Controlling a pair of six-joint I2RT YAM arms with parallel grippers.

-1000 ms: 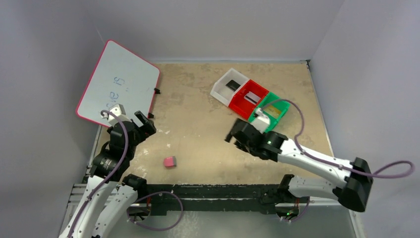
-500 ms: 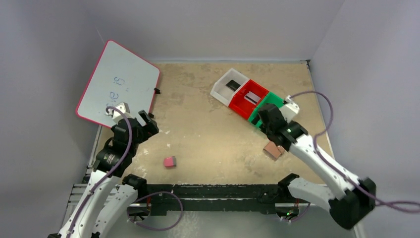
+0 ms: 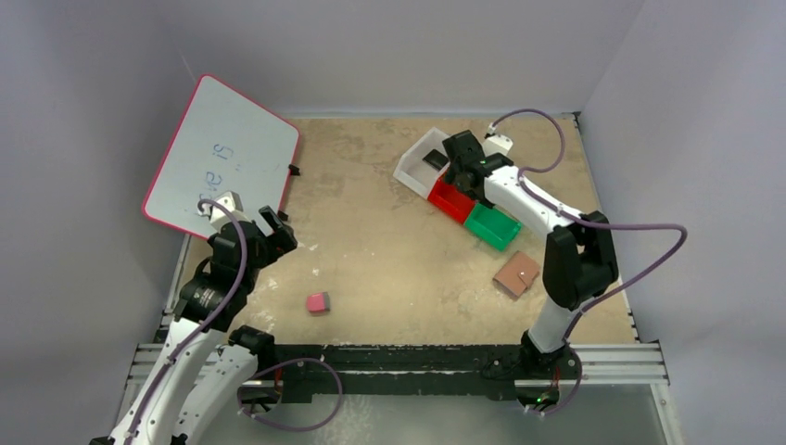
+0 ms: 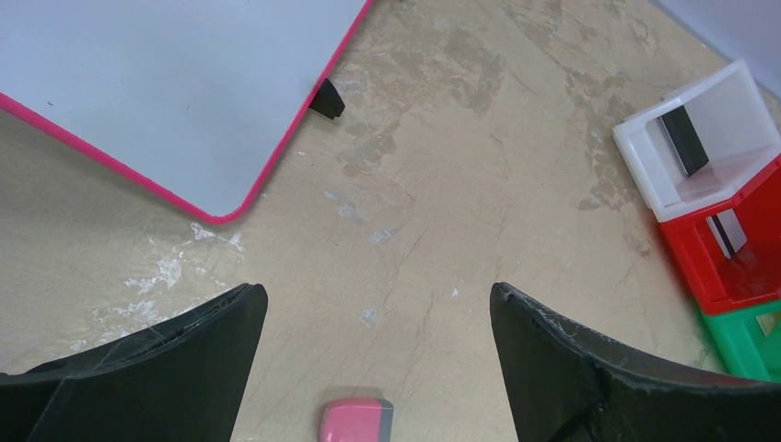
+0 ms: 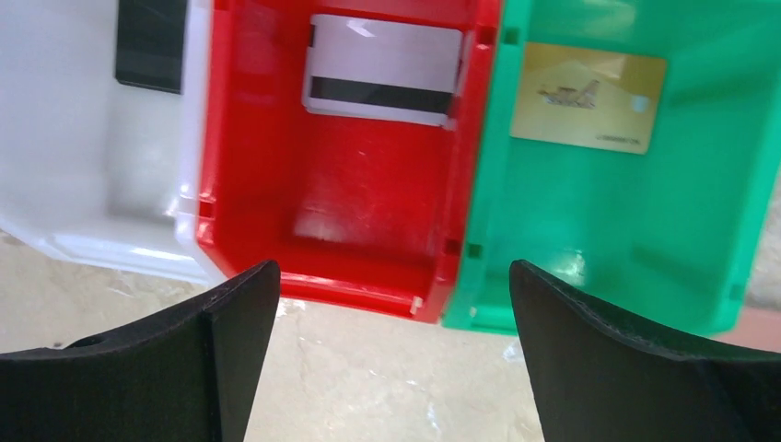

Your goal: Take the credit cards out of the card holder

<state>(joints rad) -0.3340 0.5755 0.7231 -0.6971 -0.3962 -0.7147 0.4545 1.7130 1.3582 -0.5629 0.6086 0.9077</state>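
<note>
Black, silver and gold credit cards (image 5: 382, 78) lie in the bins (image 5: 350, 230) just ahead of the spread, empty right gripper (image 5: 391, 276). The card holder (image 3: 517, 273) rests well behind it. The left gripper (image 4: 378, 295) is spread too. The task looks essentially done.

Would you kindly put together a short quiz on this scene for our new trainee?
1. True or false: the card holder lies inside one of the plastic trays.
2. Which colour is the bin that holds the gold card? A white, B red, C green.
3. Fill in: the jaws of the right pincer stand ___.
Key: 1 false, it lies on the table; 2 C; 3 open.
</note>
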